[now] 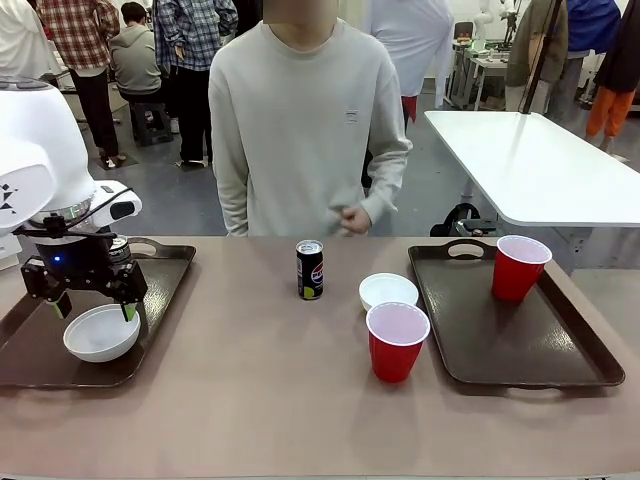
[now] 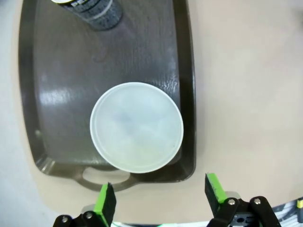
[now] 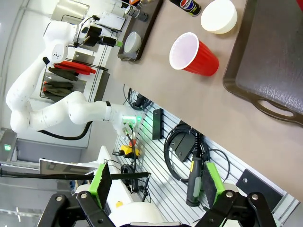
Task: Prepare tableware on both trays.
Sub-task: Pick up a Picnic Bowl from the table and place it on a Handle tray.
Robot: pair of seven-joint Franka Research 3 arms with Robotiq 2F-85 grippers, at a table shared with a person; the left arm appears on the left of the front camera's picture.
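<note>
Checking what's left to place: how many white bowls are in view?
2. One bowl sits on the left tray under the open left gripper; the other bowl stands on the table beside the right tray. None seems hidden.

Glossy textured dark plastic tray [image 2: 175, 71], smooth white bowl [image 2: 137, 126], matt tan tabletop [image 1: 270, 390]

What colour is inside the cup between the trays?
White; the cup shows best in front view.
</note>
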